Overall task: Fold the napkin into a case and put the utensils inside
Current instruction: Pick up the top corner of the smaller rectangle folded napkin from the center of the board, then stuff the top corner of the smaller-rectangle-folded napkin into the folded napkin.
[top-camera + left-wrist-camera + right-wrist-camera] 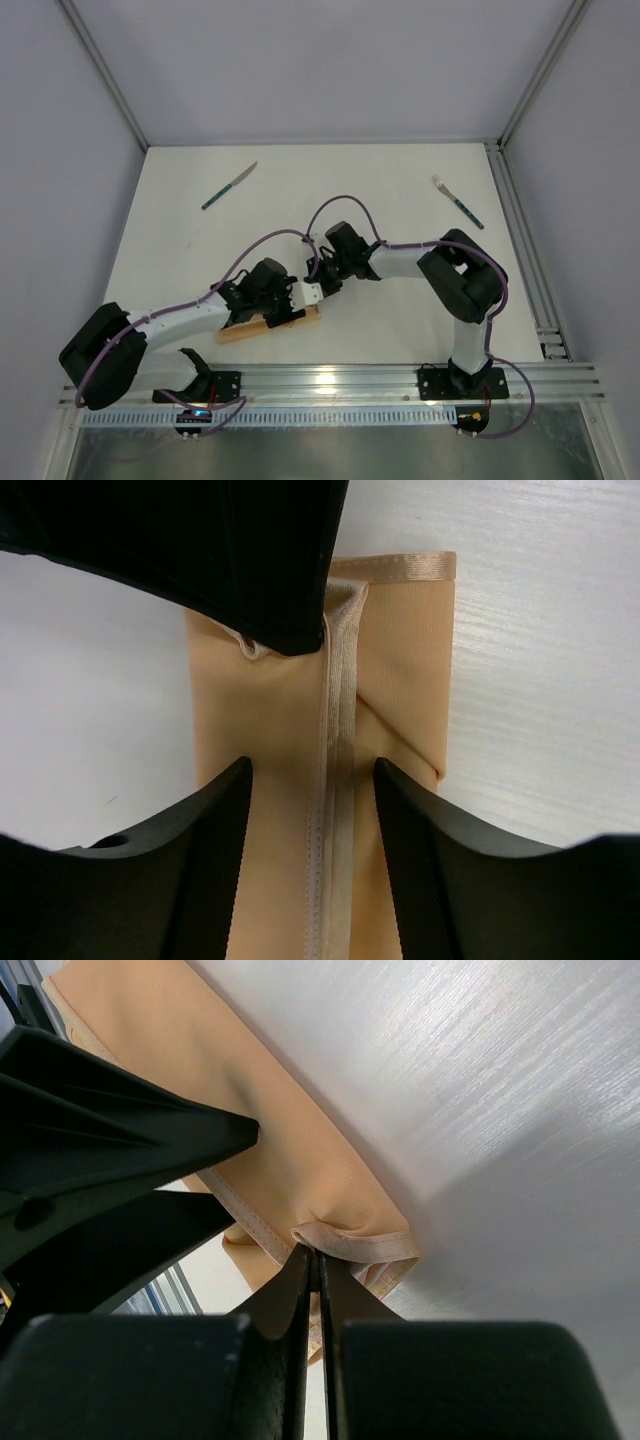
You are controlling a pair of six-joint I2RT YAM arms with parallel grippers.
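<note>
The peach-orange napkin (245,332) lies folded into a narrow flat case near the table's front edge. In the left wrist view the napkin (410,650) shows a stitched hem running lengthwise down its middle. My left gripper (312,810) hovers over it, open, one finger on each side of that hem. My right gripper (315,1258) is shut on the folded hem at the end of the napkin (260,1090), lifting that edge slightly. The knife (229,186) lies at the back left and the fork (457,201) at the back right, both with green handles.
Both grippers crowd together over the strip's right end (305,298). An aluminium rail (340,380) runs along the near edge and another (520,240) along the right side. Grey walls enclose the white table (350,180).
</note>
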